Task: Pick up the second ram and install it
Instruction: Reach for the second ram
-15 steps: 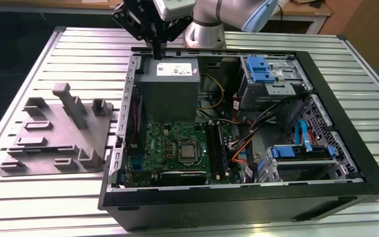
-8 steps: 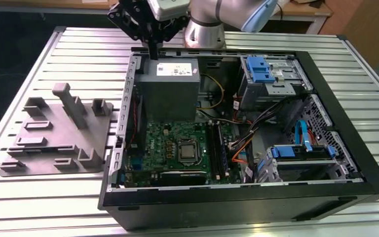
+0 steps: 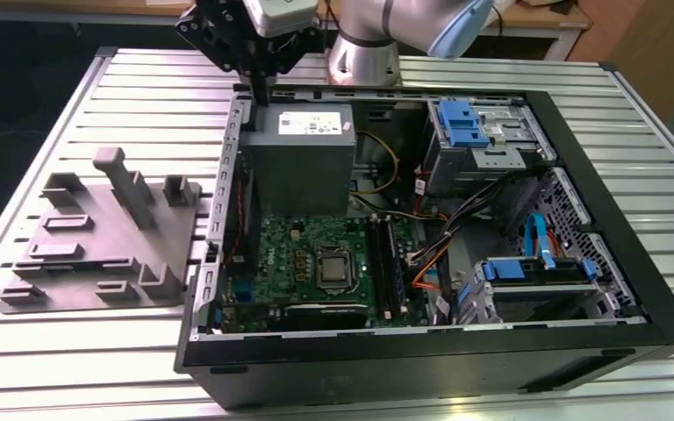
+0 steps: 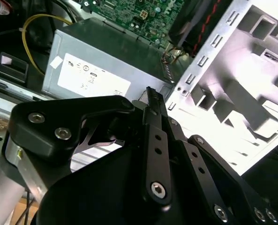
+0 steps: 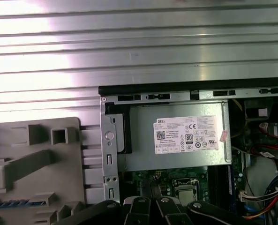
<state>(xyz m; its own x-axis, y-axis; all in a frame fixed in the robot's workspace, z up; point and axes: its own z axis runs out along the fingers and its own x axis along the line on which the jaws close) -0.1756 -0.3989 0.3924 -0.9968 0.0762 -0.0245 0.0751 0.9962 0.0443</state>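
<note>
While the jaws hang closed (seemingly empty) over the case wall [image 3: 232,175], a careless descent could strike it.

Arm [image 3: 396,31] was cut off by exterior view's top edge, hold of gripper [image 3: 260,96], if any, was too small to tell, tray [image 5: 7,136] was cropped in first wrist view, blue pieces [image 5: 12,204] on it were blurred beyond naming, motherboard [image 5: 139,178] was partly hidden behind power supply [image 5: 143,154].
</note>
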